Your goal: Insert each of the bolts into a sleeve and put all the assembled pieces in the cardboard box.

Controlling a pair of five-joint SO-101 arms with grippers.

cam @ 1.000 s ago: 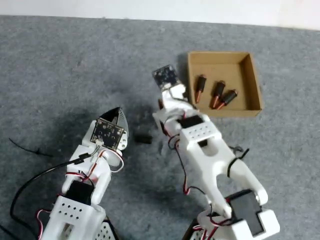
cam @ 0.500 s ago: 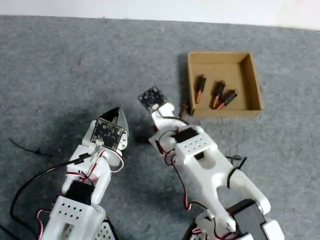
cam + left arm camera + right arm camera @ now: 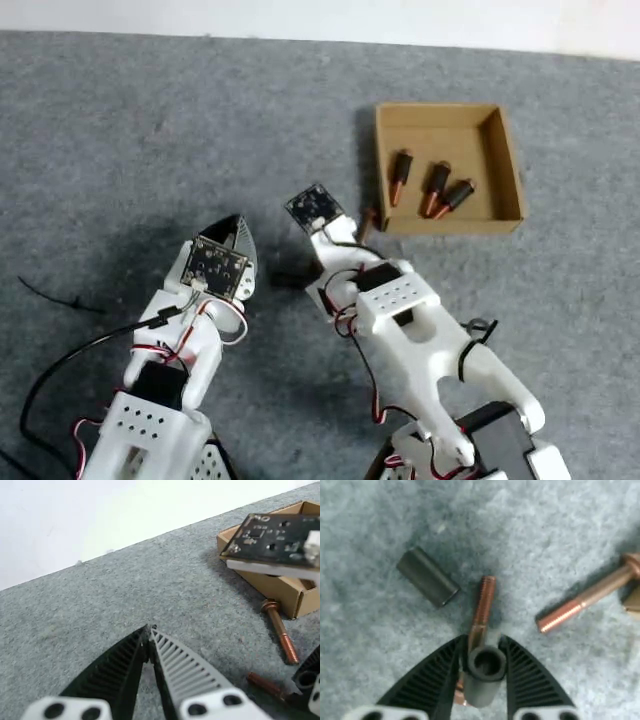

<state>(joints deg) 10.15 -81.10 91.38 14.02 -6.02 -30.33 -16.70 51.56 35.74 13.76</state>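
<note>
Right now the right end effector (image 3: 484, 641) opens its fingers around a black sleeve (image 3: 485, 672), just above the grey tabletop (image 3: 150, 130). A copper bolt (image 3: 483, 600) lies flat there, partly hidden behind that sleeve. A second sleeve (image 3: 427, 576) lies loose near it. A second bolt (image 3: 585, 600) rests just beside the corner of the cardboard box (image 3: 450, 130), which holds three assembled pieces (image 3: 435, 187). The left end effector (image 3: 149, 630) hangs apart, fingers pressed together on nothing.
</note>
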